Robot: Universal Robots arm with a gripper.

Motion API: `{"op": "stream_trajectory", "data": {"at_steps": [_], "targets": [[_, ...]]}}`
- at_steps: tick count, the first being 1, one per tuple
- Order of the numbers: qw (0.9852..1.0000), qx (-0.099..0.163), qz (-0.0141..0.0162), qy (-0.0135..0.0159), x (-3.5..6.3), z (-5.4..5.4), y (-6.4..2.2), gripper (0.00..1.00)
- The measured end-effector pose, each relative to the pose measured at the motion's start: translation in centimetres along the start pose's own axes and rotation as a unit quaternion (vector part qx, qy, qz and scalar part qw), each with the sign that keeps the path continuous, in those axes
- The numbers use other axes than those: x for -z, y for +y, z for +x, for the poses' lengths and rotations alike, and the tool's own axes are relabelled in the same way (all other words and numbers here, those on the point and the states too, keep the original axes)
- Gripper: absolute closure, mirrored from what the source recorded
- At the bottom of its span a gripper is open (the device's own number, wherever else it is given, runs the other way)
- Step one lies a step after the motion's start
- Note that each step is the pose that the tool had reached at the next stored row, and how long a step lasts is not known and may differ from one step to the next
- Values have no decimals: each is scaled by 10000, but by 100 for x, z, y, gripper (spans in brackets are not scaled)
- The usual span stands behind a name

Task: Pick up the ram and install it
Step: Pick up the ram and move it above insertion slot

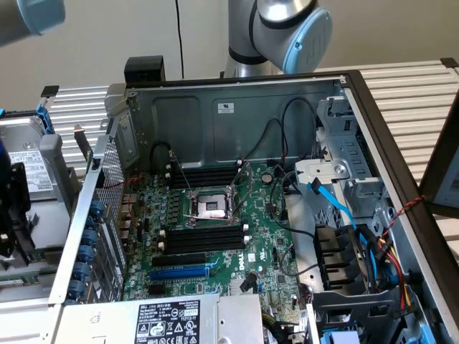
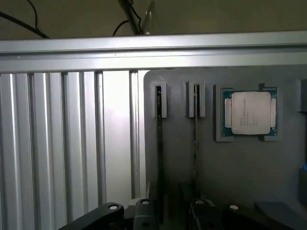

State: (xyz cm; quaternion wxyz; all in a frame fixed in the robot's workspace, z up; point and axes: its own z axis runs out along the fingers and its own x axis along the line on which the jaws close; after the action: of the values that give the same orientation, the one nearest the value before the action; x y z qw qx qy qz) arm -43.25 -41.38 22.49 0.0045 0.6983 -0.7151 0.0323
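Note:
The ram shows edge-on as two thin dark sticks (image 2: 160, 143) (image 2: 195, 143), each standing upright in a grey clip on a grey holder tray (image 2: 249, 182). My gripper (image 2: 172, 213) hovers over the near end of these sticks. Its dark fingers (image 2: 144, 211) are spread open with nothing between them, and it touches neither stick. In the exterior view the arm's dark end (image 1: 11, 208) is at the left edge, outside the open computer case (image 1: 237, 107). The motherboard's long black slots (image 1: 204, 238) (image 1: 204, 175) lie on either side of the CPU socket (image 1: 211, 208).
A CPU chip (image 2: 249, 112) sits in a recess on the tray beside the sticks. Ribbed aluminium tabletop (image 2: 57, 143) borders the tray. Inside the case are a blue expansion slot (image 1: 179, 272), loose cables (image 1: 358, 244), a drive cage (image 1: 344, 179) and a power supply (image 1: 165, 322).

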Motion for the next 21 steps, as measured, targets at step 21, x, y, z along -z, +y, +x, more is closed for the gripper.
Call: {"op": "stream_trajectory", "data": {"at_steps": [21], "targets": [[10000, 43, 0, -7, -202, 75, 17, 68]]}}
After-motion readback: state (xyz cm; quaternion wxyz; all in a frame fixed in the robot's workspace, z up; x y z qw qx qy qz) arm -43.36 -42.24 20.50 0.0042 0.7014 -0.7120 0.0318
